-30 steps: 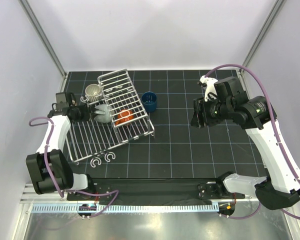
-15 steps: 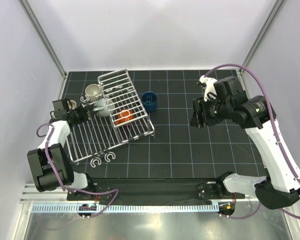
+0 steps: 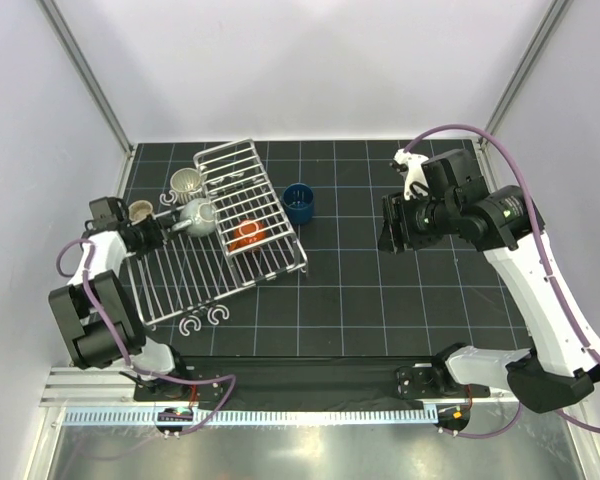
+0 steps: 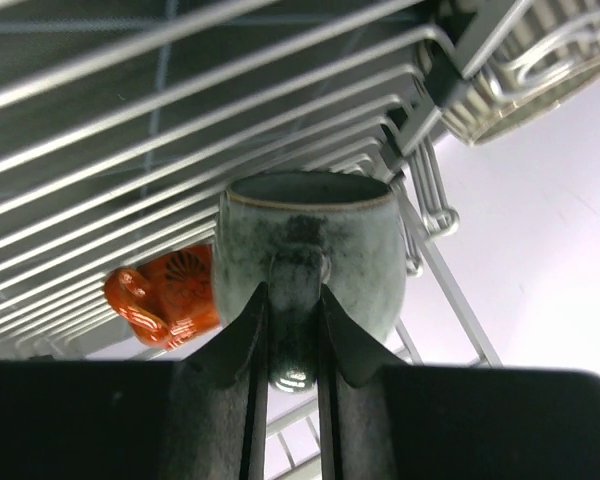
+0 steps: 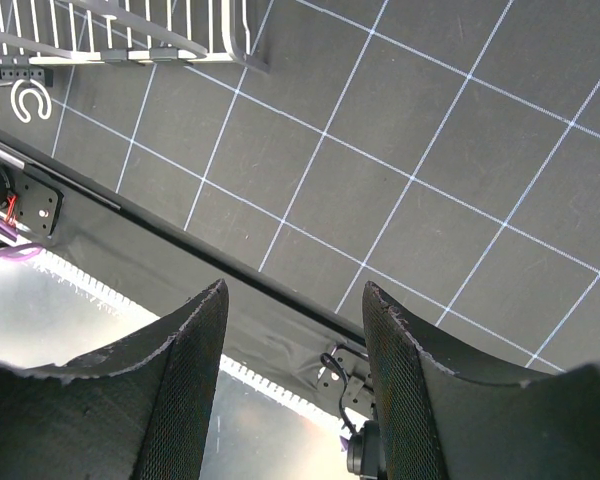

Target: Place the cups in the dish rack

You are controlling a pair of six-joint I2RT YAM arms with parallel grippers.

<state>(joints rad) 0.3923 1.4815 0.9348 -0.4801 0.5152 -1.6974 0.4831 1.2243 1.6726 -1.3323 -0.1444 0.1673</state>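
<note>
White-walled booth, black gridded table (image 3: 380, 300). Near its far-left corner, the left gripper (image 4: 293, 300) pinches the speckled grey ceramic mug (image 4: 310, 250) by the handle over the silver wire dish rack (image 3: 180, 275). Best lowered level and released gently. The right gripper (image 5: 295, 300) gapes, empty.

Dish rack (image 3: 195, 275): silver wire, tray joined to raised basket. Orange mug (image 3: 248, 234): on tray, under basket. Grey speckled mug (image 3: 198, 214): I hold it by its handle over the tray. Blue mug (image 3: 299, 203): upright, right of rack. Striped mug (image 3: 185, 182), tan mug (image 3: 140, 210): behind rack.
</note>
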